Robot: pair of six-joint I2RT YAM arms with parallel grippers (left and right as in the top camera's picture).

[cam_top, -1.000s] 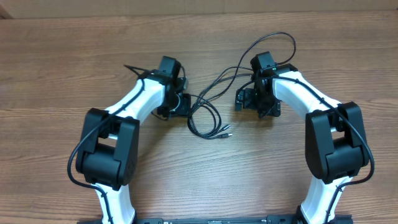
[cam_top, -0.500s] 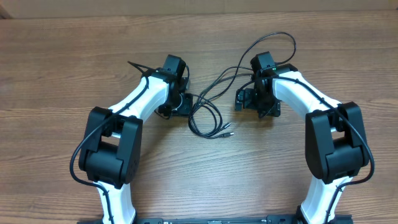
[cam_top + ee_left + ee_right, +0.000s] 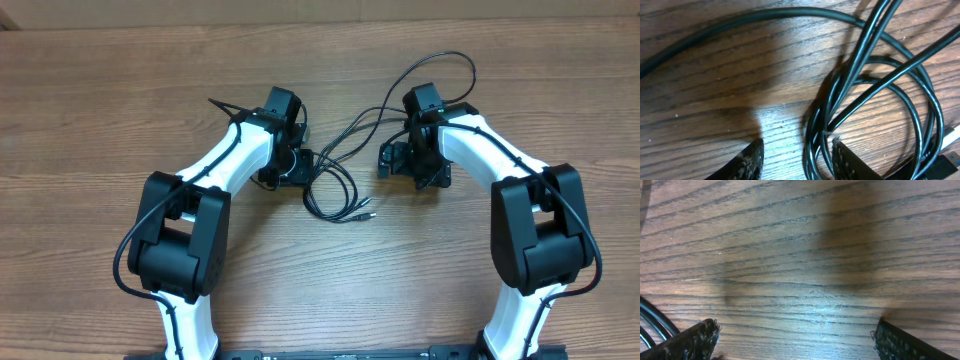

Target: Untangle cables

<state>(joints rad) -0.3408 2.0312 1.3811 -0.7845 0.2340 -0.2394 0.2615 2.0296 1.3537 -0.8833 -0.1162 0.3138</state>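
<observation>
Cables (image 3: 860, 55) lie crossed and looped on the bench (image 3: 805, 255), apparently none separated yet, several strands sitting unclamped between the half-spread fingers of the left gripper (image 3: 796, 160), while the wide-open right gripper (image 3: 795, 337) hovers over bare wood beside them.

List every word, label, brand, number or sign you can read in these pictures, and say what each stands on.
No text can be read in any view.
The cables, the wooden table, the left gripper and the right gripper show no lettering.
The left arm and the right arm look plain from overhead, with no mark that can be made out.
</observation>
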